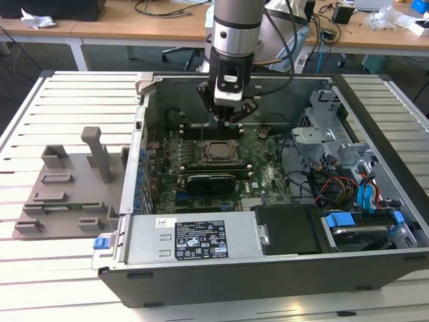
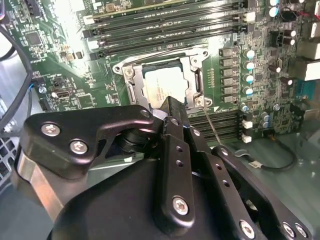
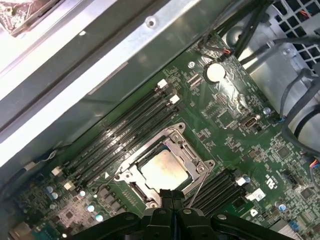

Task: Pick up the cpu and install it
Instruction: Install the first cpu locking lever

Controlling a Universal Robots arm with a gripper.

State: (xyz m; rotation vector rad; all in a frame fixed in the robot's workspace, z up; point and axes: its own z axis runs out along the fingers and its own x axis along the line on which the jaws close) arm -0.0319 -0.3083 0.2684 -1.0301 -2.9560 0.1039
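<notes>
The tool point(image 1: 231, 118) hangs inside the open computer case point(image 1: 201, 285), its fingers point(image 3: 167, 200) drawn narrow and pressed together with nothing between them. In the exterior view the cpu point(image 1: 218, 151) is at 6 o'clock from the tool, near the tips and, as far as that view shows, not touching them. It lies flat in the socket frame point(image 1: 201, 155) near the middle of the green motherboard point(image 1: 271, 178). In both wrist views its silvery top sits inside the metal frame, with a thin wire lever point(image 3: 197, 187) angling out beside it and black memory slots point(image 3: 125, 137) flanking the socket. A black heatsink point(image 1: 211, 181) sits at 6 o'clock from the socket. At 9 o'clock from the case, a grey fixture point(image 1: 67, 194) rests on the slatted tabletop point(image 1: 74, 100).
</notes>
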